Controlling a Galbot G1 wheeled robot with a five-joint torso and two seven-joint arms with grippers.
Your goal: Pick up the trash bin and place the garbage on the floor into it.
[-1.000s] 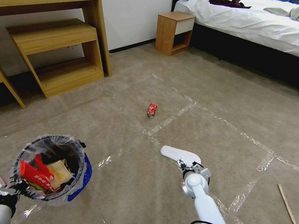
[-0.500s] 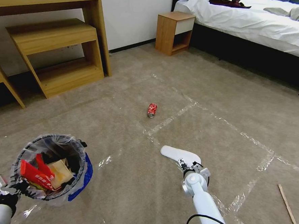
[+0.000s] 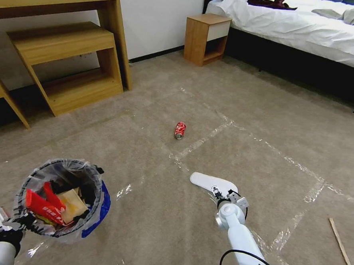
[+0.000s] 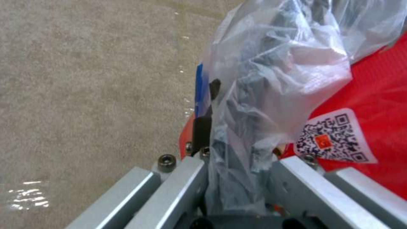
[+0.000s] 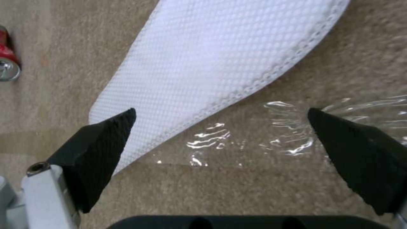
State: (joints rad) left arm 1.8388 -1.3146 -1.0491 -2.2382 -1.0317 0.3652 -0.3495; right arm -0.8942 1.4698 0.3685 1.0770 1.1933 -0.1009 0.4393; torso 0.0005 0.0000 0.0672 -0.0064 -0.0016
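The trash bin (image 3: 69, 164), dark and lined with a clear bag, hangs at the lower left, and my left gripper (image 3: 19, 220) is shut on its near rim. The left wrist view shows the left gripper (image 4: 237, 181) pinching the bag and rim (image 4: 254, 95) beside a red wrapper (image 4: 373, 95). Red wrappers (image 3: 40, 206) and cardboard (image 3: 72, 204) lie inside the bin. My right gripper (image 3: 221, 193) is open just above a white insole (image 3: 208, 181) on the floor (image 3: 151, 227). The right gripper (image 5: 220, 114) straddles the edge of the insole (image 5: 220, 54). A red can (image 3: 180, 130) lies farther ahead.
A wooden stick (image 3: 342, 246) lies on the carpet at the right. Shiny tape strips (image 3: 202, 141) cross the floor. A wooden desk with shelves (image 3: 65, 57) stands at the back left, a nightstand (image 3: 206, 38) and a bed (image 3: 311, 28) at the back.
The right arm has crept slightly lower over the insole. The bin in the left gripper has shifted a touch to the right.
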